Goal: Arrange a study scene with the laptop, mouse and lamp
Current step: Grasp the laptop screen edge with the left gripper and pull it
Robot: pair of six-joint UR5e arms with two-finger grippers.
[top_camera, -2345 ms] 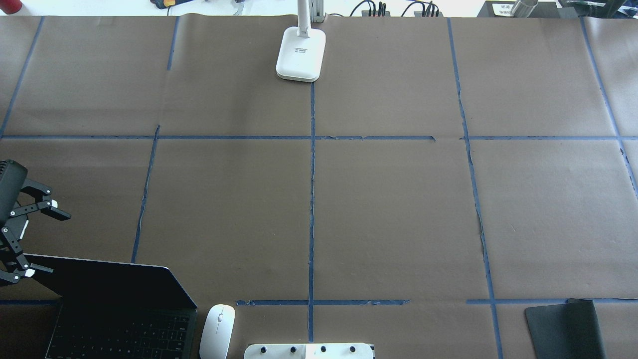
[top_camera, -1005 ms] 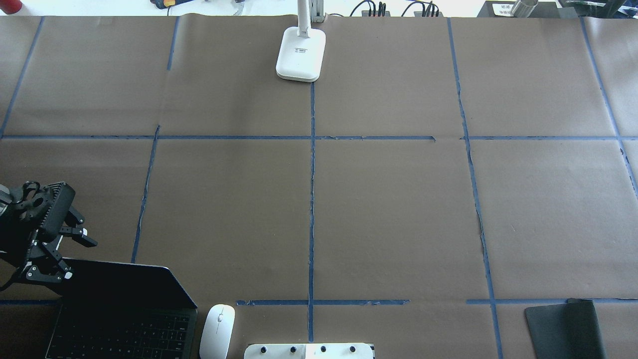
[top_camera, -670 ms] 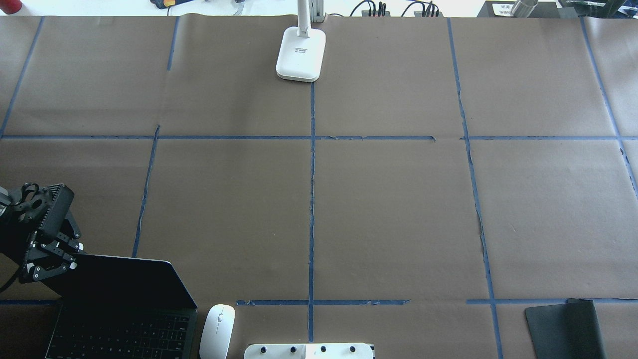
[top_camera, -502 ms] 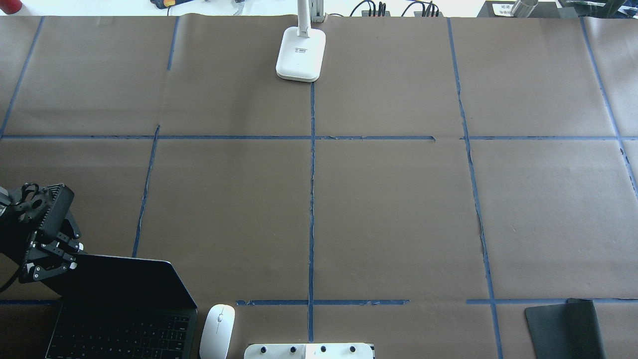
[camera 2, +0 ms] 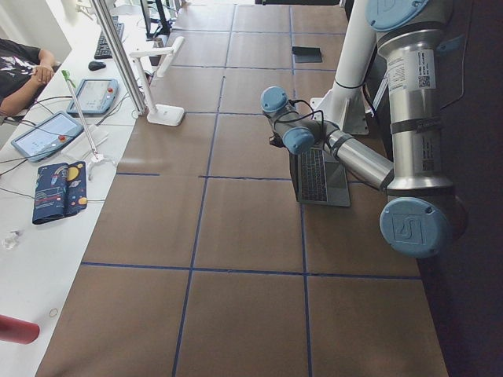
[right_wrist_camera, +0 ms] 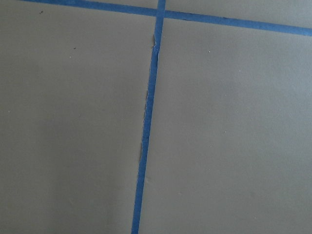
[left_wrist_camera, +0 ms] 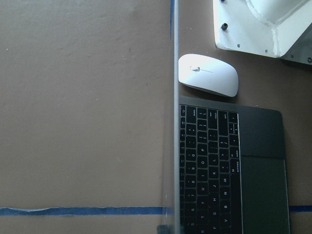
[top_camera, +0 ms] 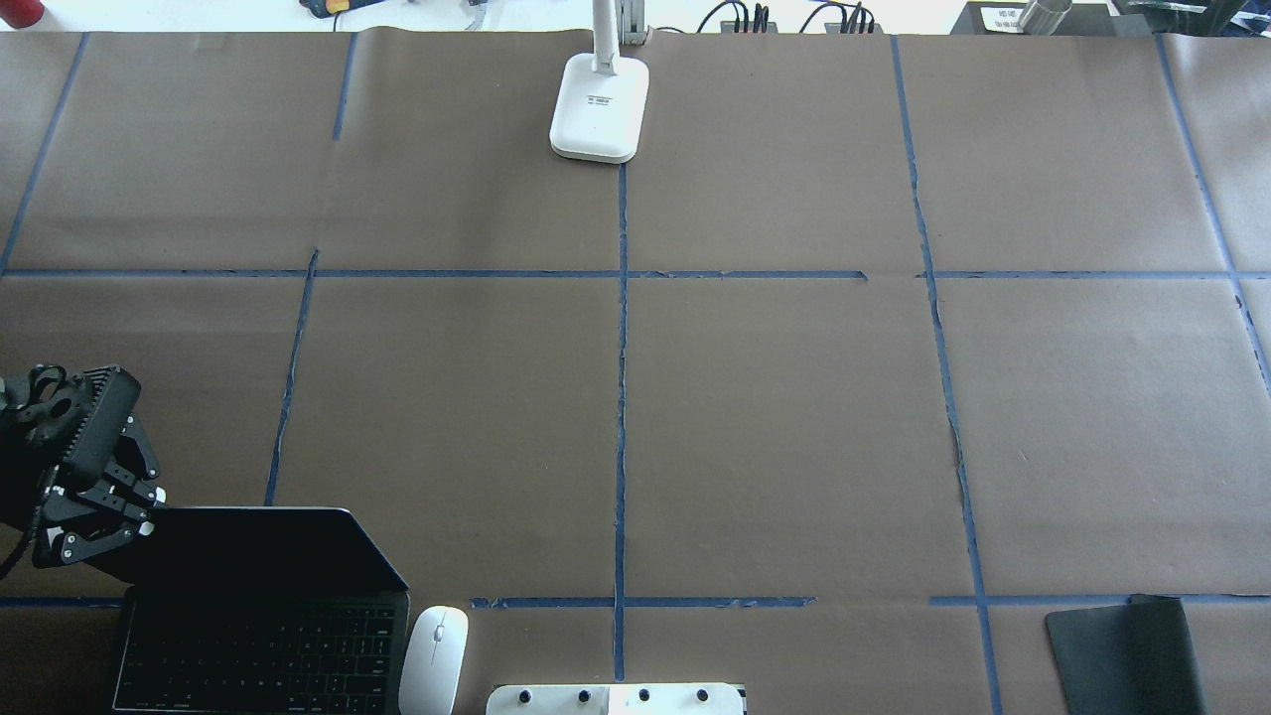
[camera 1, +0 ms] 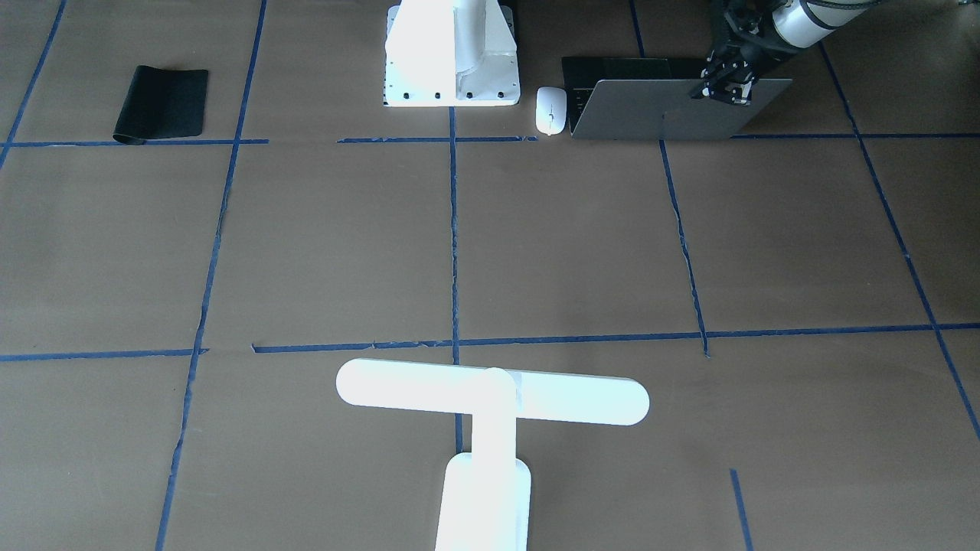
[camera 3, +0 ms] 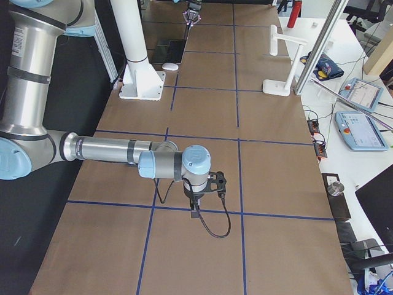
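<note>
Laptop (camera 1: 664,116) matt grey metal; mouse (top_camera: 434,653), lamp (camera 1: 490,398) smooth white plastic; table (top_camera: 794,437) matt brown paper.

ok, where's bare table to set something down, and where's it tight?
Free: the whole middle, between the lamp at the far edge and the laptop, mouse and pedestal; also between pedestal and black mat. Tight: near-left corner, left gripper on the laptop lid, mouse right beside.

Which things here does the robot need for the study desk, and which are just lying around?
For the job: laptop, held by the left end effector; mouse; lamp.
Just lying about: black mat.
</note>
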